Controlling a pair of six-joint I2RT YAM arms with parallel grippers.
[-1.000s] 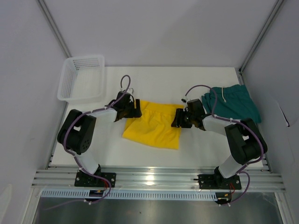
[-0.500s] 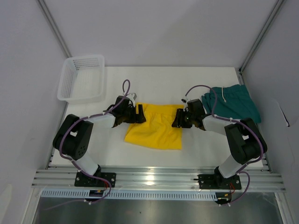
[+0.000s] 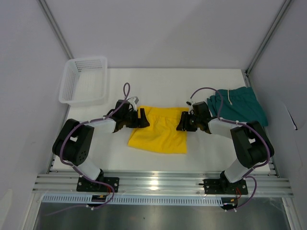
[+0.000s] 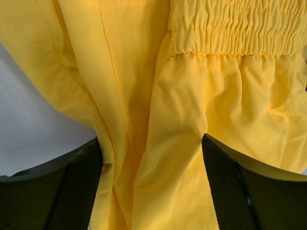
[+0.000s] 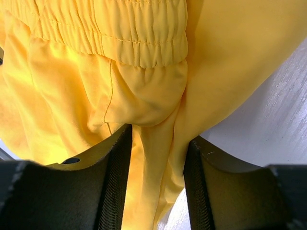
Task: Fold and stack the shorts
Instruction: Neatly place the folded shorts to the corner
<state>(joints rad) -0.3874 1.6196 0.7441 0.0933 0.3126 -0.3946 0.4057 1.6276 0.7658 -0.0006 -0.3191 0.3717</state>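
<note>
Where the white table (image 3: 158,81) meets the left wall, a white plastic mesh basket (image 3: 84,80) sits tilted over the far left corner, its grid of fine holes plain from above. Next comes the left gripper (image 3: 142,118), lying low at the left edge of the yellow shorts (image 3: 160,130); its wrist camera shows the two dark, ribbed-faced fingers (image 4: 72,191) standing wide apart, with a loose bunch of cloth between them but not pressed by either pad. The yellow shorts lie flat in the middle of the table, a smooth thin fabric with soft creases, the elastic waistband (image 4: 240,26) gathered into tight little ridges along the far edge. At their right edge the right gripper (image 3: 181,123) has its fingers (image 5: 112,191) drawn in close on a narrow fold of the yellow fabric, which lies loose in a vertical pleat between the black pads. Farthest right, the dark teal-green shorts (image 3: 240,108) lie in a rumpled heap against the far right corner, a white drawstring (image 3: 230,98) curling over the top, partly behind the right arm
</note>
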